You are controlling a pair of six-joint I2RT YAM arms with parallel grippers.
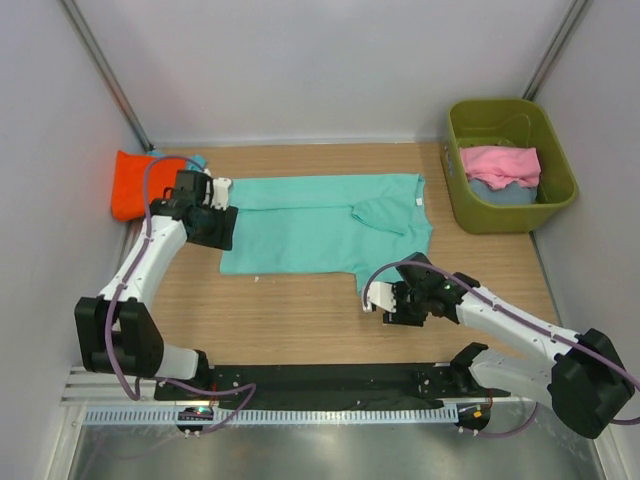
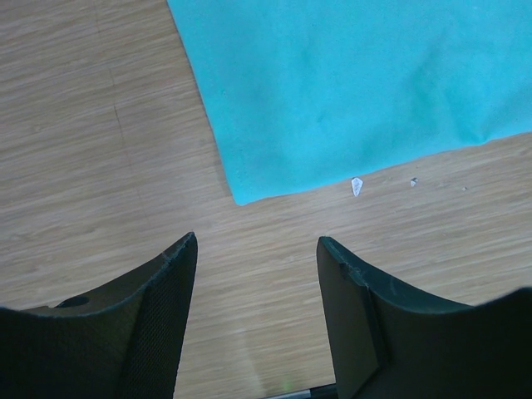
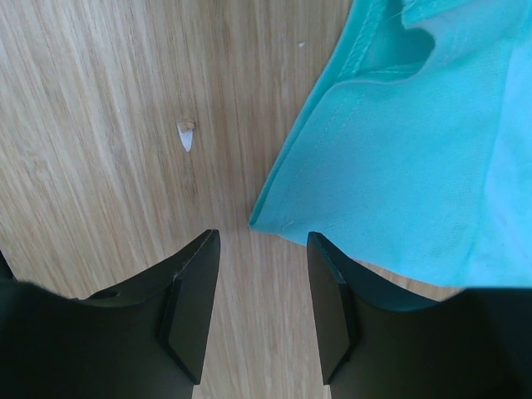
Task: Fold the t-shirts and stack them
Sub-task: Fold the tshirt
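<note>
Left gripper (image 2: 258,249), fingers spread, hovers over the wooden table (image 1: 300,320) just short of a corner of the teal cloth t-shirt (image 1: 310,225), which lies flat mid-table. A bright orange t-shirt (image 1: 130,185) sits folded at far left. Right gripper (image 3: 262,237), also spread, faces the teal hem corner. The olive-green plastic bin (image 1: 555,150) at far right holds pink (image 1: 500,162) and pale blue (image 1: 500,195) t-shirts.

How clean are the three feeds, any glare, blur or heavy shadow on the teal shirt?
Top external: even soft light, no glare, teal t-shirt sharp. Left wrist: shirt corner and wood grain crisp, the dark left fingers slightly soft. Right wrist: hem stitching crisp, shirt washed pale at the right edge, right fingers nearly black.
</note>
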